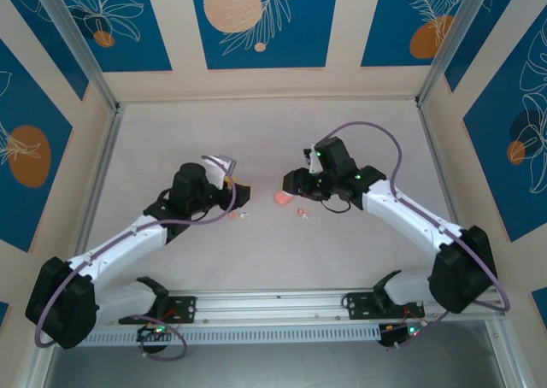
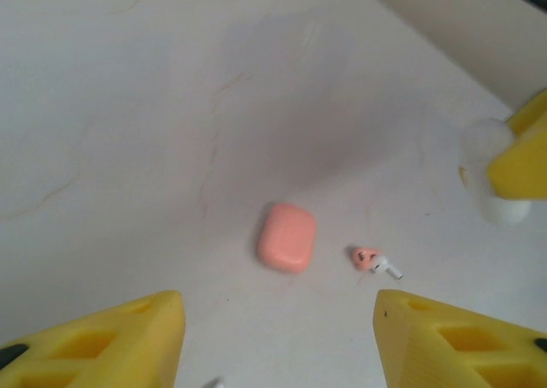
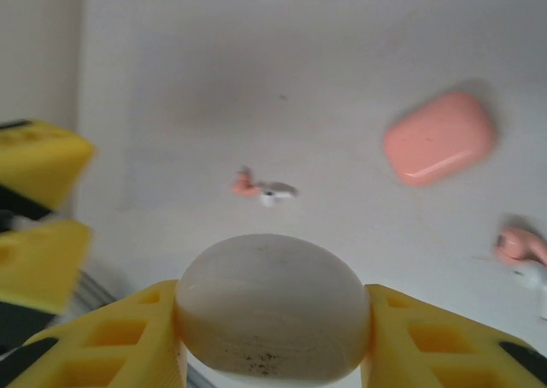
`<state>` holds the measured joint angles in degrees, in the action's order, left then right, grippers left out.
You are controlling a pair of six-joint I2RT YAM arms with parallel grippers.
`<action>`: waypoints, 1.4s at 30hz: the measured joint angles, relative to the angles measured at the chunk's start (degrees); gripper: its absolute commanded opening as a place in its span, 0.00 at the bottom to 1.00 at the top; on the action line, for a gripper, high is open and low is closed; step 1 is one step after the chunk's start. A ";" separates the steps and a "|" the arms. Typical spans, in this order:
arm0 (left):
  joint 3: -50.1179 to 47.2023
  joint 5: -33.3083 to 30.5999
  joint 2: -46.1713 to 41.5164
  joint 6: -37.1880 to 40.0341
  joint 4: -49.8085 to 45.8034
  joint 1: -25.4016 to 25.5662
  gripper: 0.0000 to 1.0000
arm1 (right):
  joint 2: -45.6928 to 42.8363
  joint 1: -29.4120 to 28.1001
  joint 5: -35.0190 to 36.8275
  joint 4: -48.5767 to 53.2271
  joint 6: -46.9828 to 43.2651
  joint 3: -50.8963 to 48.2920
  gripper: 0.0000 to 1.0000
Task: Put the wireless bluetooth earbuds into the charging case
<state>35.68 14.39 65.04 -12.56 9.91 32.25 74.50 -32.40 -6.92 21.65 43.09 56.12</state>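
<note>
Left wrist view: our left hand (image 2: 278, 324), spread and empty, hovers near the closed charging case (image 2: 286, 237), an earbud (image 2: 369, 260) just beside it on the counter (image 2: 128, 106). Our right hand (image 3: 273, 315) pinches a white rounded object. We judge the earbud light and slick; pinch its rounded body.

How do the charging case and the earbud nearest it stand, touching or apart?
Apart. The left wrist view shows a strip of bare table between the charging case and the earbud lying to its right.
</note>
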 measured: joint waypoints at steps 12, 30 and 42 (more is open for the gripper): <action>-5.22 8.85 0.17 12.26 22.60 5.73 0.53 | -4.57 0.42 -6.78 -25.11 10.97 -10.97 0.46; -5.22 3.41 6.88 11.13 36.46 8.92 0.50 | -5.75 -3.08 -7.69 -34.36 14.43 -11.67 0.46; -5.27 2.03 9.18 7.19 40.87 9.20 0.42 | -5.84 -3.85 -6.82 -35.45 14.86 -11.89 0.46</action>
<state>30.41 16.43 74.22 -5.37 50.78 41.45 68.66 -36.25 -13.74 -13.80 57.95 44.23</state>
